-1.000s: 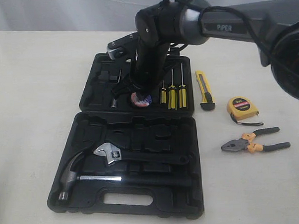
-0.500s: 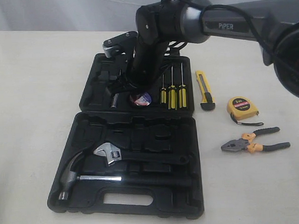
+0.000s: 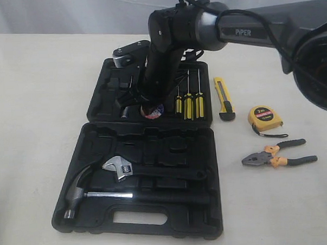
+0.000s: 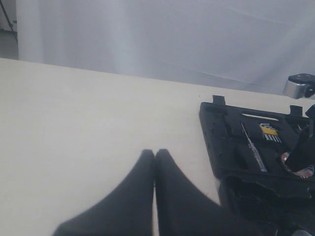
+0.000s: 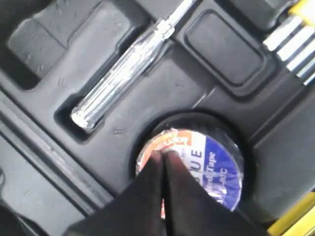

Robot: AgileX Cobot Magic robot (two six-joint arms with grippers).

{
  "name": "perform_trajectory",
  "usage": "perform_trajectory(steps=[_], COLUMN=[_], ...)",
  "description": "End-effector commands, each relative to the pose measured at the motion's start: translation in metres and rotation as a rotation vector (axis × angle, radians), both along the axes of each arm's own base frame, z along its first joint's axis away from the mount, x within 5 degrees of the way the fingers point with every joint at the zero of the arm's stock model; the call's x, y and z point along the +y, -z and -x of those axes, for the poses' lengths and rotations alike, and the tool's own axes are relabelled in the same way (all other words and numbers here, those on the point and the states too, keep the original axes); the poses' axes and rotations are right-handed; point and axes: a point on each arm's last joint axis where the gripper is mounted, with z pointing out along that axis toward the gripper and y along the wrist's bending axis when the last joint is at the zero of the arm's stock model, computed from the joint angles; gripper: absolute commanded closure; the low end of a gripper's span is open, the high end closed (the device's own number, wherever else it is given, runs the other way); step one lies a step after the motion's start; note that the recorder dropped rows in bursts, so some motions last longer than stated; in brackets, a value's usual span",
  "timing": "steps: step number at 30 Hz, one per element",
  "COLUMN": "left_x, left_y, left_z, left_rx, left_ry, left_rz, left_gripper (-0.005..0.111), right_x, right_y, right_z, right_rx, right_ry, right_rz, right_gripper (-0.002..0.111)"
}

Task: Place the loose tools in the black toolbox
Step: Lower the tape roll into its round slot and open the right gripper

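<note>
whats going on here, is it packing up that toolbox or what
The right gripper reaches into the open black toolbox, fingertips together on top of the black tape roll, which sits in a round recess. The utility knife, tape measure and pliers lie on the table beside the box, not yet packed. The left gripper is shut over bare table, holding nothing.

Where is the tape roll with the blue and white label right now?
In the exterior view, the tape roll sits in a round recess in the far half of the toolbox, just left of the yellow-handled screwdrivers, under the right pincer.
</note>
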Motion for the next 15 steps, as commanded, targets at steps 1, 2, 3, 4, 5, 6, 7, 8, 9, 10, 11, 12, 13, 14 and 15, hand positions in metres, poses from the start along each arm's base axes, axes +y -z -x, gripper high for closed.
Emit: perform_trajectory(steps=[1, 2, 3, 4, 5, 6, 7, 8, 9, 10, 11, 12, 13, 14, 15], left_x=[-0.001, -0.001, -0.001, -0.001, -0.001, -0.001, -0.001, -0.001, -0.001, -0.001, -0.001, -0.001, -0.001, -0.001, -0.001], left_y=[-0.001, -0.001, -0.001, -0.001, -0.001, -0.001, -0.001, -0.001, -0.001, -0.001, -0.001, -0.001, -0.001, -0.001, -0.001], left_z=[0.000, 0.000, 0.000, 0.000, 0.000, 0.000, 0.000, 0.000, 0.000, 0.000, 0.000, 0.000, 0.000, 0.000, 0.000], left_rx=[0.003, 0.003, 0.003, 0.003, 0.003, 0.003, 0.003, 0.003, 0.003, 0.003, 0.003, 0.003, 0.003, 0.003, 0.003], left_ry=[0.006, 0.006, 0.006, 0.006, 0.006, 0.006, 0.006, 0.006, 0.006, 0.006, 0.006, 0.006, 0.006, 0.006, 0.006], left_rz=[0.008, 0.008, 0.008, 0.008, 0.008, 0.008, 0.008, 0.008, 0.008, 0.008, 0.008, 0.008, 0.008, 0.008, 0.008], left_gripper=[0.107, 0.107, 0.107, 0.107, 0.107, 0.107, 0.107, 0.107, 0.107, 0.107, 0.107, 0.107, 0.107, 0.107, 0.107], right_x=[-0.002, -0.002, -0.002, -0.003, -0.004, -0.005, -0.006, -0.006, -0.006, -0.005, -0.005, -0.005, -0.005, -0.004, -0.004], right_y=[-0.018, -0.021, -0.023, -0.023, -0.021, -0.018, -0.012, -0.006, 0.000, 0.007, 0.012, 0.016, 0.016, 0.016, 0.015], right_z=[-0.001, -0.002, -0.002, -0.002, -0.003, -0.004, -0.005, -0.006, -0.007, -0.008, -0.009, -0.009, -0.009, -0.009, -0.008], right_rx=[-0.053, -0.070, -0.077, -0.080, -0.082, -0.085, -0.088, -0.088, -0.085, -0.079, -0.074, -0.071, -0.072, -0.067, -0.063], right_ry=[-0.012, -0.016, -0.016, -0.019, -0.025, -0.026, -0.029, -0.035, -0.036, -0.036, -0.035, -0.035, -0.033, -0.028, -0.025], right_rz=[-0.014, -0.013, -0.013, -0.007, 0.007, 0.022, 0.045, 0.059, 0.063, 0.066, 0.067, 0.067, 0.064, 0.056, 0.051], right_gripper=[0.109, 0.109, 0.109, 0.109, 0.109, 0.109, 0.109, 0.109, 0.109, 0.109, 0.109, 0.109, 0.109, 0.109, 0.109])
